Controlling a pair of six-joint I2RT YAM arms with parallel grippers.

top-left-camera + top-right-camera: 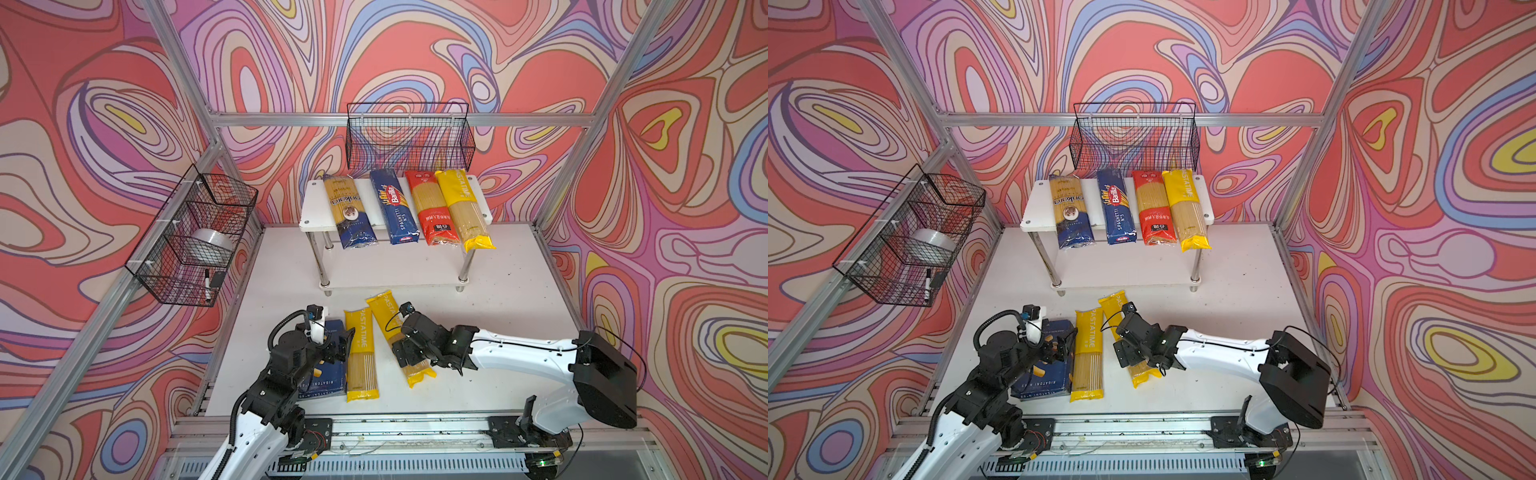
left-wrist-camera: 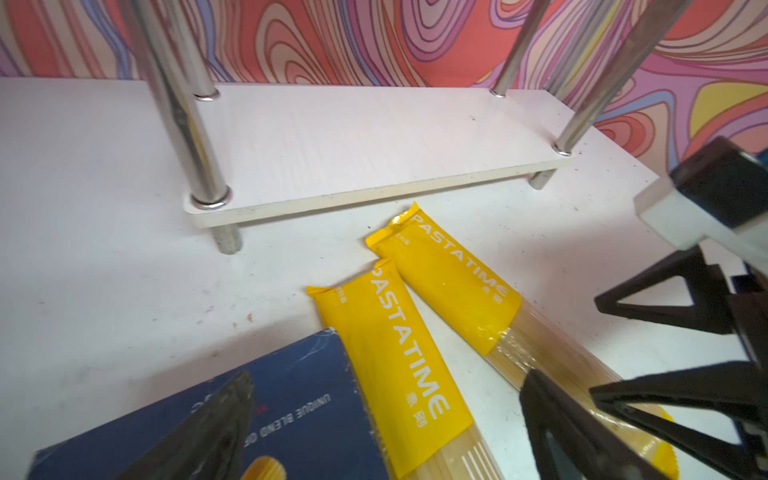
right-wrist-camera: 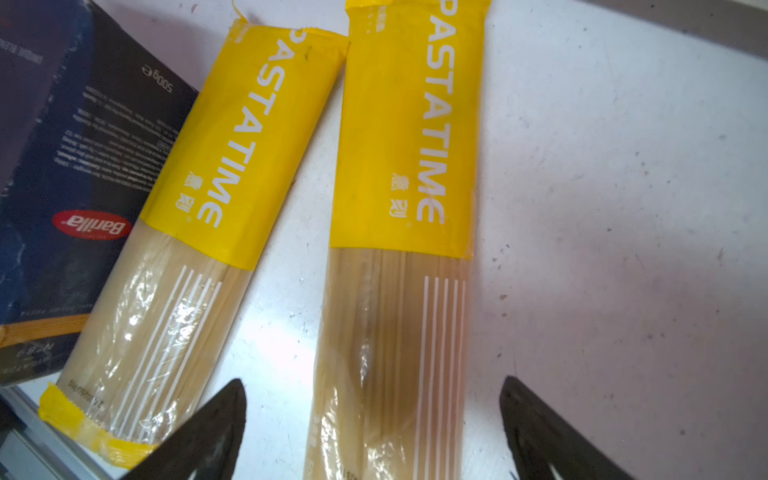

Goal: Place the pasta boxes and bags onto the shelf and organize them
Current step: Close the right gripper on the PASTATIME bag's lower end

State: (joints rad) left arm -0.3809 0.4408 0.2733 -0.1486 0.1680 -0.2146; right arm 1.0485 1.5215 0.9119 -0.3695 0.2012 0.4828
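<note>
Yellow-capped and slanted, the tilted PASTATIME bag [image 3: 399, 208] lies on the tabletop [image 1: 498, 332] near the front edge. The right gripper [image 3: 372, 379] hangs over its clear window with its fingers [image 3: 208, 432] spread wide, one to each side, gripping nothing. Just beside it the straight PASTATIME bag [image 3: 232, 166] lies against the rigatoni box [image 3: 83, 166]. The left gripper [image 2: 386, 374] hovers over those two, its fingers released as well.

One spread finger sits close to the straight bag's lower end, so closing could, I judge, pinch or drag that neighbour. The hold would land toward the tilted bag's near end rather than its middle, so the long packet may droop, slide in its slick film, or crack strands. Both arms crowd together here, so a hasty lift could knock them against each other.

Farther back, the shelf [image 1: 316, 208] already carries the dark blue bag [image 1: 349, 212], the spaghetti box [image 1: 395, 208], the red bag [image 1: 430, 208] and a third PASTATIME bag [image 1: 463, 208] side by side on its top board. All four overhang the front edge, so a careless placement might tip one off. The lower board [image 1: 395, 270] is bare, though the chrome legs [image 1: 465, 262] and the overhanging packets narrow the way in.

Behind, the back basket [image 1: 409, 137] hangs low over the shelf's rear and limits a high approach. The side basket [image 1: 195, 232], with a tape roll [image 1: 212, 245] and a marker [image 1: 206, 284], hangs well apart on the left wall
</note>
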